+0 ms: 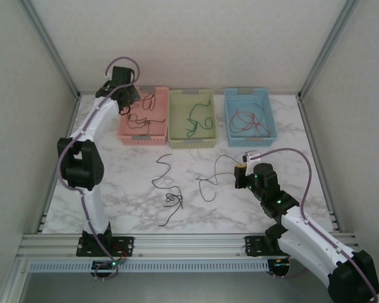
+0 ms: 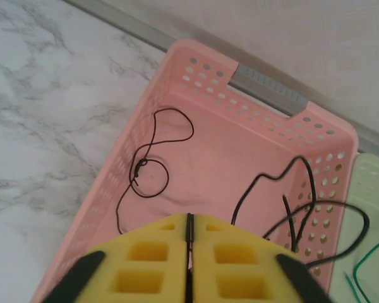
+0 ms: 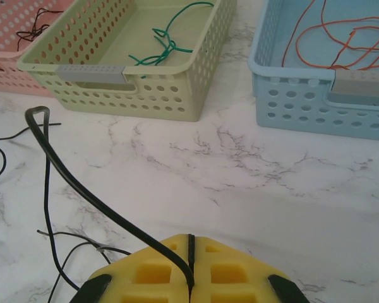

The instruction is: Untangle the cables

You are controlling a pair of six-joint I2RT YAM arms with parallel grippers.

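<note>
Right jaws pinched shut on a black cable, lifted off tabletop, likely to pull it clear of the others. Left jaws over pink basket, pads together, grip unclear; black cables lie inside.

Left tool, right tool, both closed.

Three baskets sit side by side behind loose cables on the table.
</note>
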